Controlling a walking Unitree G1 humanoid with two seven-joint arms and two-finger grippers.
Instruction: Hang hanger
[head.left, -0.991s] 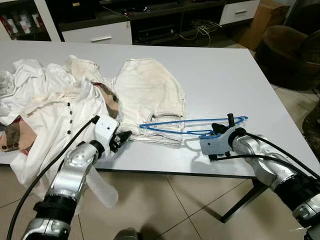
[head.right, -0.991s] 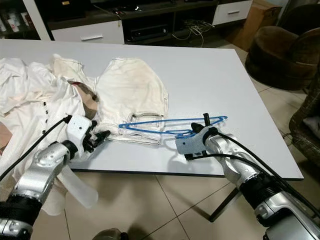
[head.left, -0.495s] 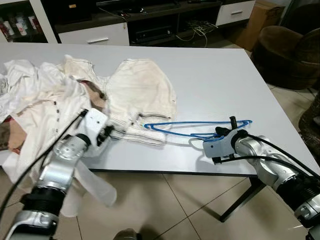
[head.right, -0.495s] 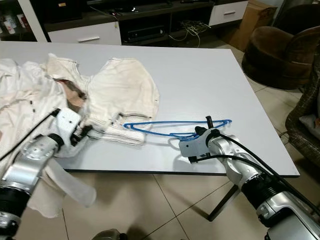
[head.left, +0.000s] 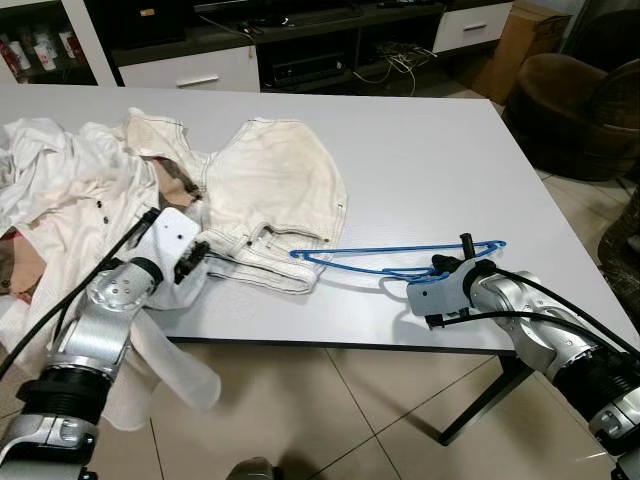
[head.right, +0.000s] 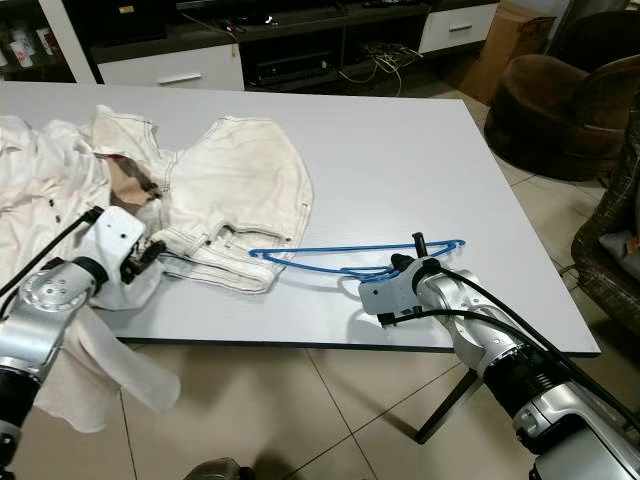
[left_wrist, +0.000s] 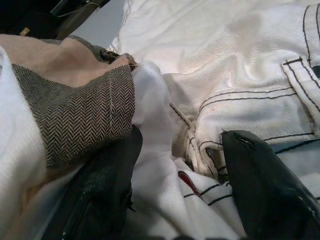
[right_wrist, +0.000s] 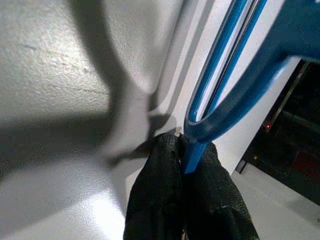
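Observation:
A thin blue wire hanger (head.left: 400, 255) is held just above the white table (head.left: 450, 140) near its front edge. My right gripper (head.left: 455, 262) is shut on the hanger's hook end; in the right wrist view the blue wire (right_wrist: 225, 95) runs out from between the closed black fingers (right_wrist: 155, 200). Cream shorts (head.left: 275, 190) with dark stitching lie left of the hanger, with its tip over them. My left gripper (head.left: 195, 258) sits at the shorts' waistband, and in the left wrist view (left_wrist: 182, 142) bunched white stitched cloth fills the gap between its two fingers.
A heap of white and herringbone clothes (head.left: 70, 190) covers the table's left end and hangs over the front edge. A brown armchair (head.left: 575, 100) stands to the right of the table. A dark TV cabinet (head.left: 300, 50) runs along the back. Tiled floor lies below.
My left gripper has drawn the shorts to the left, but the hanger's tip is still over the cloth. The right gripper keeps its hold on the hanger. The camera shifted slightly.

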